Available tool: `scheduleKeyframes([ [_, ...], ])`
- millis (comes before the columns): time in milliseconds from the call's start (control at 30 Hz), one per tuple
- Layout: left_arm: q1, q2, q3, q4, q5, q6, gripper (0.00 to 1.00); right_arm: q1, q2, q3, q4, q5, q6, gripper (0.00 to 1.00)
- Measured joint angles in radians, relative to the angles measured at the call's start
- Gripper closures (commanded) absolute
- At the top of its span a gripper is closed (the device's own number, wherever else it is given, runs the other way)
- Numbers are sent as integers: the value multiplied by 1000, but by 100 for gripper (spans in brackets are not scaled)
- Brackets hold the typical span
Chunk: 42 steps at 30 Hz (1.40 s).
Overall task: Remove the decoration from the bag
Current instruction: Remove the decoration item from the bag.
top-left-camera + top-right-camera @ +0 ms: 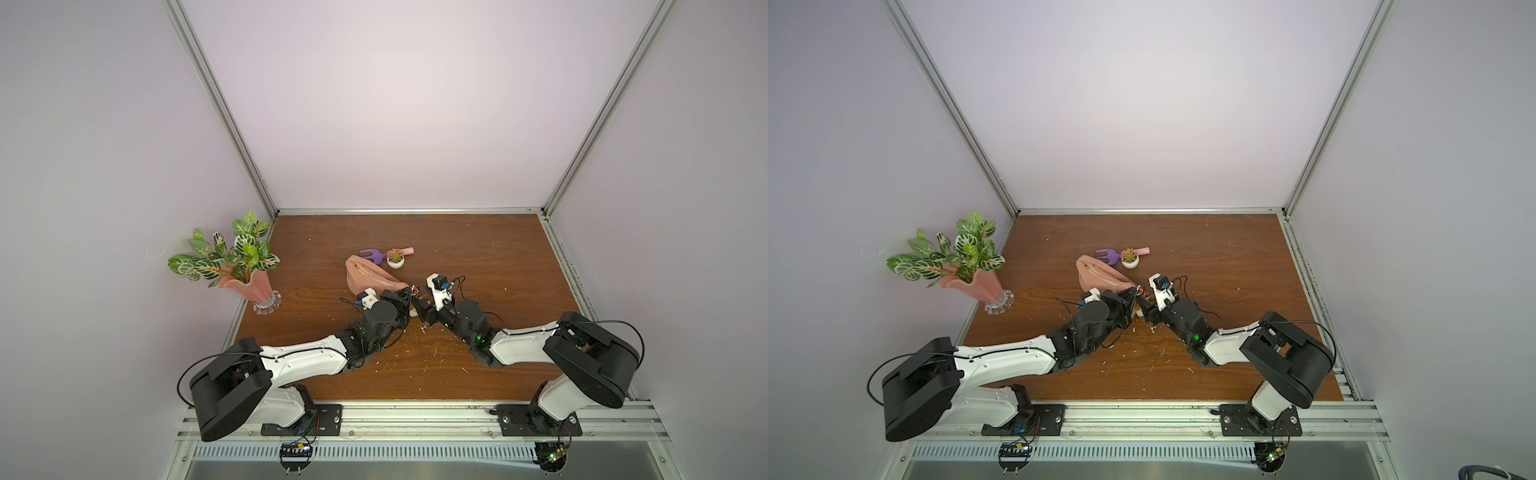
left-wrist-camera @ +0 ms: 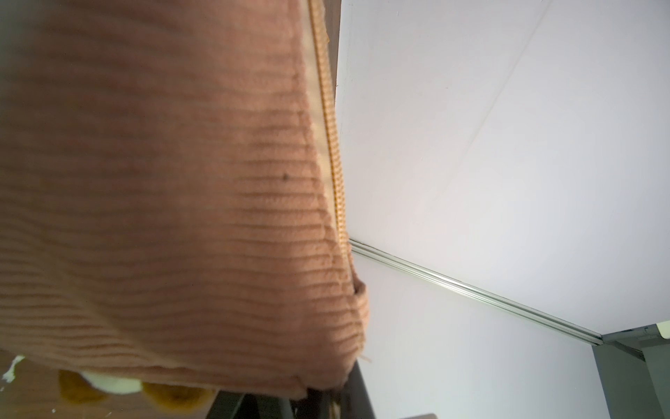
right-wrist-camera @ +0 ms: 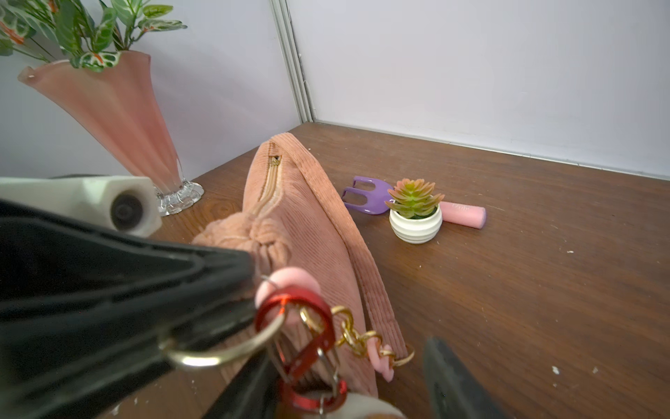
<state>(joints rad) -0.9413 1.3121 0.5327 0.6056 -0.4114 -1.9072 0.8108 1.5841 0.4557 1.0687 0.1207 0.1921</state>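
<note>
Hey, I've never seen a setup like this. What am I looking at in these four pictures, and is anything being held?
A robot's left arm and right arm stand at a wooden table. Two pictures look down from overhead; two come from cameras on the arms' wrists. On the table: a pink corduroy bag, a leafy vase, a potted succulent and a purple fork-shaped tool. The left claw is shut on the bag's end. A red clip there carries a cream plush charm. The right claw is open, its fingers either side of the clip, holding nothing.
</note>
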Motion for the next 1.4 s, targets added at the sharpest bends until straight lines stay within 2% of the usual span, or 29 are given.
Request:
scheduleKeyframes([
  [233, 0, -7, 0, -6, -3, 0, 100, -1, -2, -29, -1, 19, 0, 37],
  [433, 0, -11, 0, -9, -5, 0, 100, -2, -20, -31, -2, 16, 0, 35],
  [600, 0, -11, 0, -11, -7, 0, 100, -2, -45, -31, -1, -31, -1, 30],
  [867, 0, -12, 0, -15, -8, 0, 100, -2, -45, -16, -2, -64, -1, 30],
  [1200, 0, -12, 0, -16, -8, 0, 100, -2, -16, 27, -2, -64, -3, 35],
  [1400, 0, -13, 0, -18, -8, 0, 100, -5, 10, 38, -2, -64, -5, 47],
])
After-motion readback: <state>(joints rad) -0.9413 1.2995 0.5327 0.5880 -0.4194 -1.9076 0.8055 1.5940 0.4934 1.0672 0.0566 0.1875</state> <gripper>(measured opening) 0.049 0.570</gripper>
